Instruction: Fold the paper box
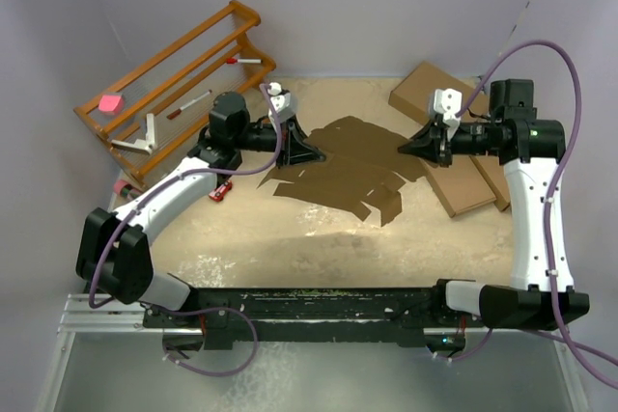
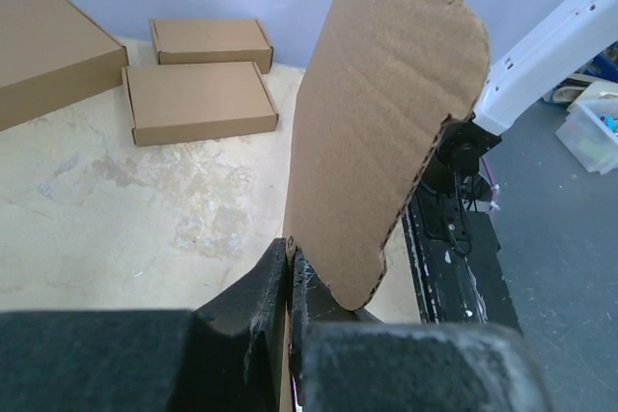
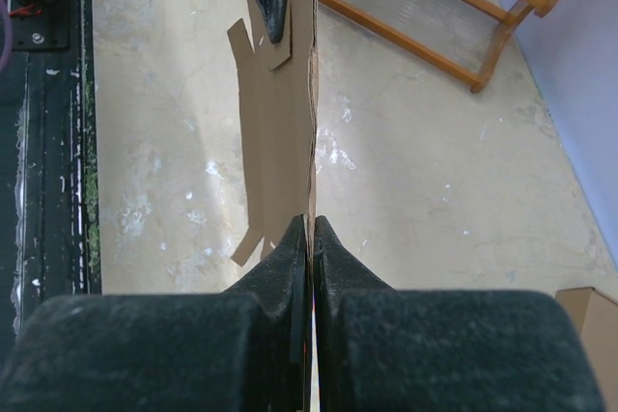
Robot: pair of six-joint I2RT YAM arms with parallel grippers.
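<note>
The paper box (image 1: pixel 350 166) is a flat brown die-cut cardboard sheet with notched flaps, held above the middle of the table between both arms. My left gripper (image 1: pixel 307 153) is shut on its left edge; in the left wrist view a rounded flap (image 2: pixel 386 113) stands up from the closed jaws of that gripper (image 2: pixel 290 253). My right gripper (image 1: pixel 407 145) is shut on the sheet's right edge; in the right wrist view the sheet (image 3: pixel 280 103) runs edge-on away from the closed jaws of that gripper (image 3: pixel 311 224).
A larger brown box (image 1: pixel 425 89) and two flat ready-made brown boxes (image 1: pixel 463 185) lie at the back right. A wooden rack (image 1: pixel 174 84) with pens stands at the back left. A small red object (image 1: pixel 221 191) lies by the left arm.
</note>
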